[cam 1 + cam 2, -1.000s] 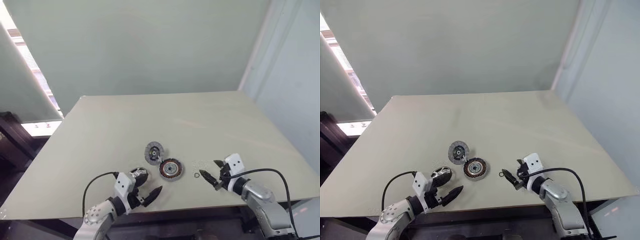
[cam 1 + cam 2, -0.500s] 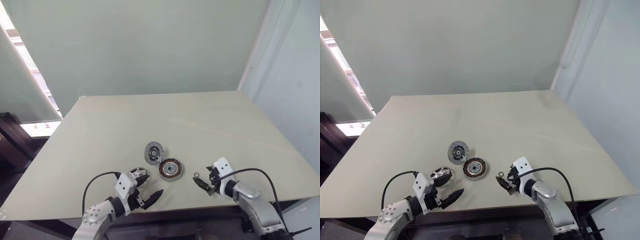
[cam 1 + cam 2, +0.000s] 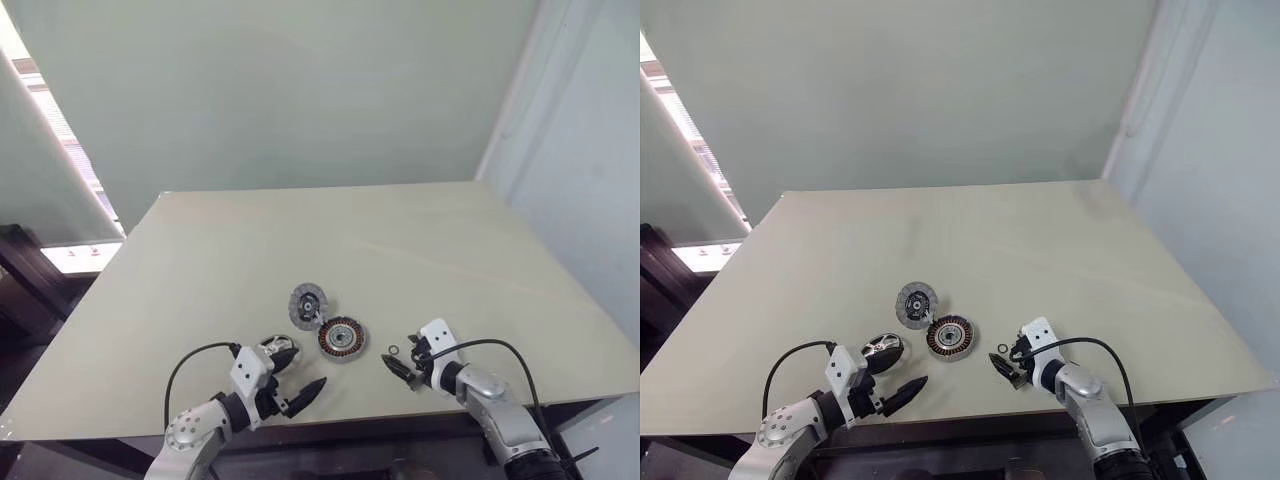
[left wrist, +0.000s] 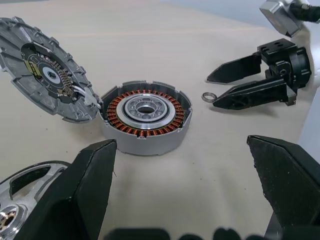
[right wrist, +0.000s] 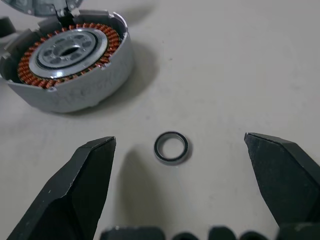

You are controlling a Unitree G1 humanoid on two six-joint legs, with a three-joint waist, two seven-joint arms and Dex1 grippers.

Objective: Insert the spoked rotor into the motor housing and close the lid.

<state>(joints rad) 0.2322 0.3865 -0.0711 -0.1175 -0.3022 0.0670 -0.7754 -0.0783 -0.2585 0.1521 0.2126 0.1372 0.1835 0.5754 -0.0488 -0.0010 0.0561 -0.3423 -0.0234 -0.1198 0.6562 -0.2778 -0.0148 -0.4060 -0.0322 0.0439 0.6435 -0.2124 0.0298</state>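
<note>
**Bare metal parts on the table, both grippers wide and empty**

Polished metal describes the spoked rotor; we judge it rigid, fairly dense for its bulk and slippery on its faces. It lies flat on the table near the front edge, just beside the left gripper. We would take it across the outer rim, or with one finger through a gap between spokes, not on the shiny hub.

The motor housing sits open-side up towards the middle, between the two grippers, its copper windings exposed. We judge that wire easy to scratch, so any steadying should press on the grey outer wall. The lid stands tilted, its lower edge touching the housing's far rim; it looks stiff and thin, and likely to tip if nudged.

Left gripper: fingers spread wide, nothing between them. Right gripper: likewise fully spread and holding nothing, its tips either side of a small dark ring lying on the table, apart from the housing.

View differences: the head views give the whole layout but only a blob for each part. The left wrist view resolves the lid's ribbed inner face and the rotor's open spokes. The right wrist view shows the ring lying free of both fingers.
</note>
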